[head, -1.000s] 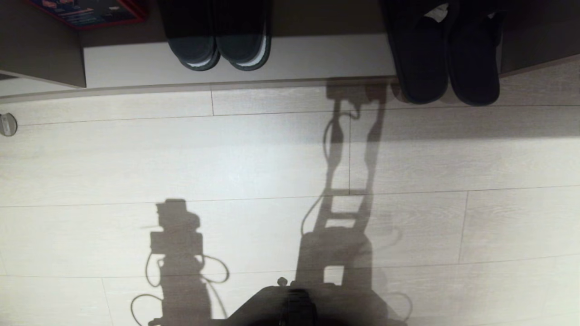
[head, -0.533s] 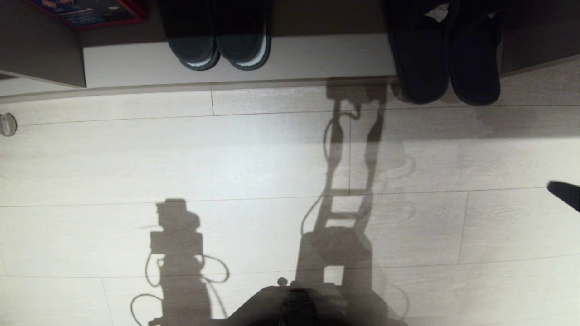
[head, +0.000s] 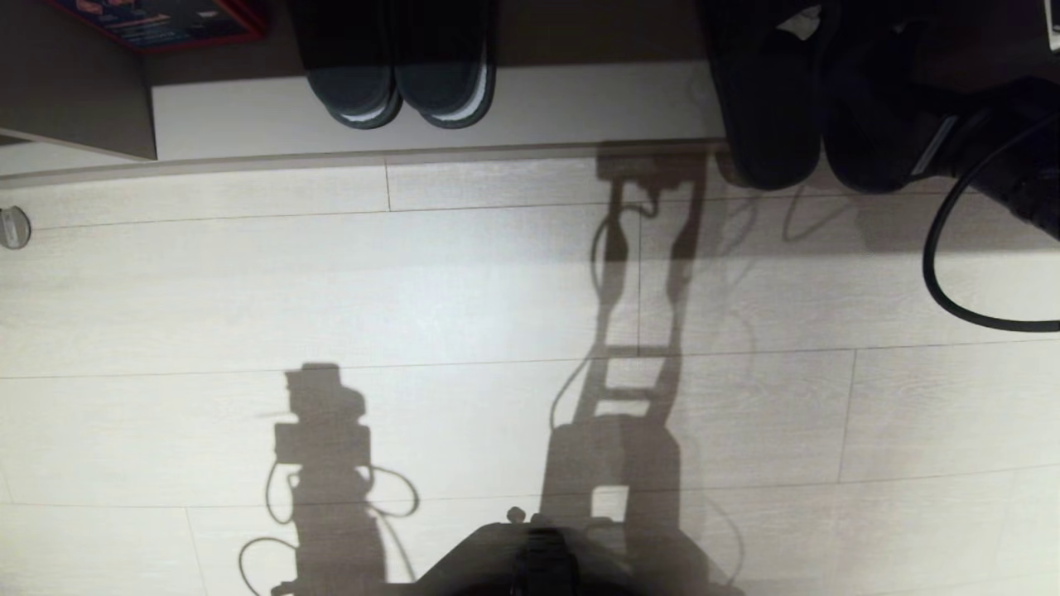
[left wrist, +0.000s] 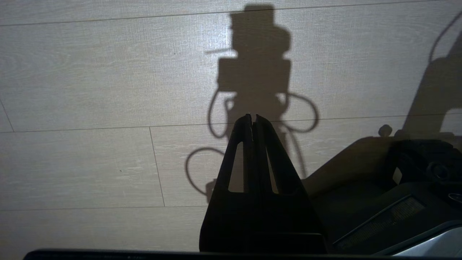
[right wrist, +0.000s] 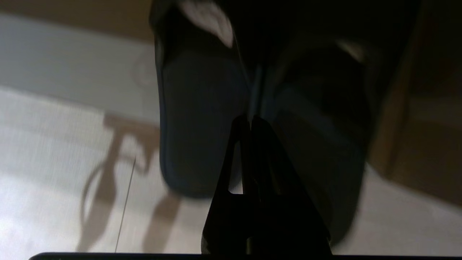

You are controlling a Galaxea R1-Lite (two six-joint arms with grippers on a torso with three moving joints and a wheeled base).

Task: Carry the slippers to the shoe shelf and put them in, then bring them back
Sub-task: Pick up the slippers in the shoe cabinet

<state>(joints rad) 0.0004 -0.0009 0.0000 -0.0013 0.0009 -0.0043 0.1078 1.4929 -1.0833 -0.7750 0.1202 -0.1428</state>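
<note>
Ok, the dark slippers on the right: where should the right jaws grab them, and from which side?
Probably at the heel ends of the slippers, which overhang the shelf's pale base toward the robot. They lie side by side, touching, so come from the front and pinch both inner edges. The right gripper points at that seam but is shut; open it first.

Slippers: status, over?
Right gripper shut, empty, above the slippers. Left gripper shut, parked over floor. Slippers lie with heels overhanging the shoe shelf edge. Nothing blocking.
</note>
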